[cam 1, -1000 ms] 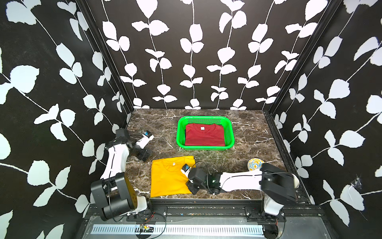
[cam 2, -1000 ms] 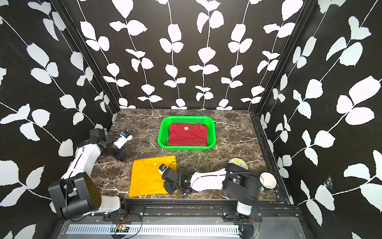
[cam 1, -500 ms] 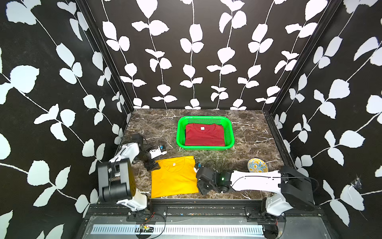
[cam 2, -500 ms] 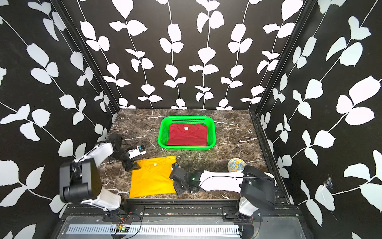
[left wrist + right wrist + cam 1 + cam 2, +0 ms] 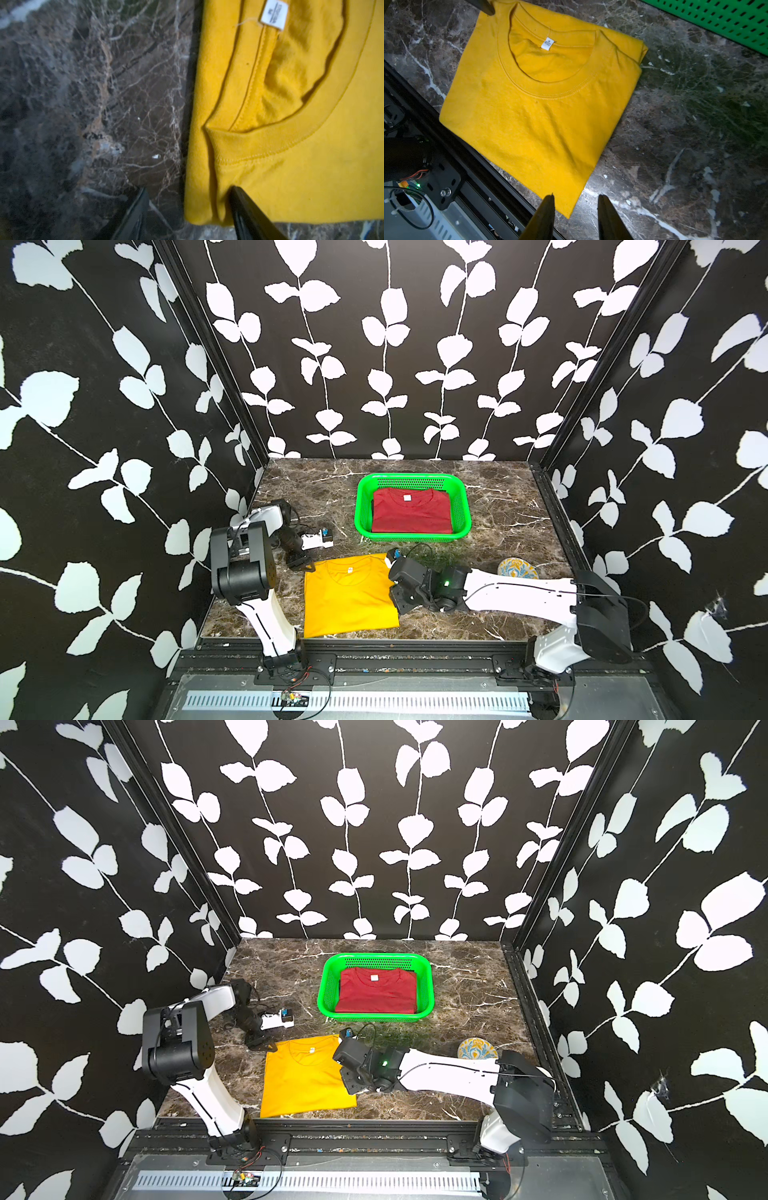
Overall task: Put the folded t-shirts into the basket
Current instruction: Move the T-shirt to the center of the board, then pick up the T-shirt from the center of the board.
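A yellow-orange folded t-shirt [image 5: 349, 597] lies flat near the table's front edge. A dark red folded t-shirt [image 5: 411, 510] rests inside the green basket [image 5: 464, 506] at the back middle. My left gripper [image 5: 188, 193] is low at the yellow shirt's back left corner [image 5: 305, 566]. Its jaws are open and straddle that corner, one finger on the marble and one on the cloth. My right gripper [image 5: 576, 199] sits at the shirt's right side [image 5: 395, 593], open a little. One finger is over the front right corner of the cloth.
A small patterned round dish [image 5: 517, 568] sits at the right, behind my right arm. A small white device with a blue part [image 5: 318, 539] is mounted on my left gripper. The black front rail [image 5: 374, 645] runs just below the yellow shirt.
My left arm swung from the back left down to the yellow shirt's back left corner, and its jaws have narrowed. My right gripper slid from over the shirt to its right edge.
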`<state>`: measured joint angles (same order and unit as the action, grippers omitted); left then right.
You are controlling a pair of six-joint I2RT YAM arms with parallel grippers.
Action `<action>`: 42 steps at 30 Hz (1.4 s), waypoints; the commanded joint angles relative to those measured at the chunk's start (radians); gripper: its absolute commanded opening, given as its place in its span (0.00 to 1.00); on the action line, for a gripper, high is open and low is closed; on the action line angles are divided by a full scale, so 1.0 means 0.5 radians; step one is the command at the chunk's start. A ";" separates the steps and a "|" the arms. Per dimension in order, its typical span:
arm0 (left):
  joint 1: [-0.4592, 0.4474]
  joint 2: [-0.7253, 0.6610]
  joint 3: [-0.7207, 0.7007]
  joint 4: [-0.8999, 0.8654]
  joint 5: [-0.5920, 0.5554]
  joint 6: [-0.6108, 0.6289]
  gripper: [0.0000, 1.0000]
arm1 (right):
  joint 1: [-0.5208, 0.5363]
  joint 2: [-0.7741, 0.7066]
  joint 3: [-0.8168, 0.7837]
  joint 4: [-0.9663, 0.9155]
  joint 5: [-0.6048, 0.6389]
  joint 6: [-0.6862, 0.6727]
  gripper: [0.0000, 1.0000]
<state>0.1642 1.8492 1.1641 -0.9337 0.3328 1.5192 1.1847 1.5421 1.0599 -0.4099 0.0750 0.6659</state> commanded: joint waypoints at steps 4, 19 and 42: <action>-0.038 0.058 -0.024 -0.448 -0.085 0.098 0.50 | -0.079 -0.072 0.057 0.007 -0.011 -0.026 0.38; -0.285 -0.270 -0.217 -0.283 -0.111 0.034 0.00 | -0.342 0.360 0.064 0.361 -0.369 0.014 0.39; -0.783 -1.385 -0.618 0.023 -0.054 0.329 0.00 | -0.512 0.490 0.330 0.251 -0.750 -1.534 0.84</action>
<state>-0.2173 1.1820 0.8585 -0.8917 0.2729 1.6424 0.9230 1.8294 1.2240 -0.3305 -0.3038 0.0559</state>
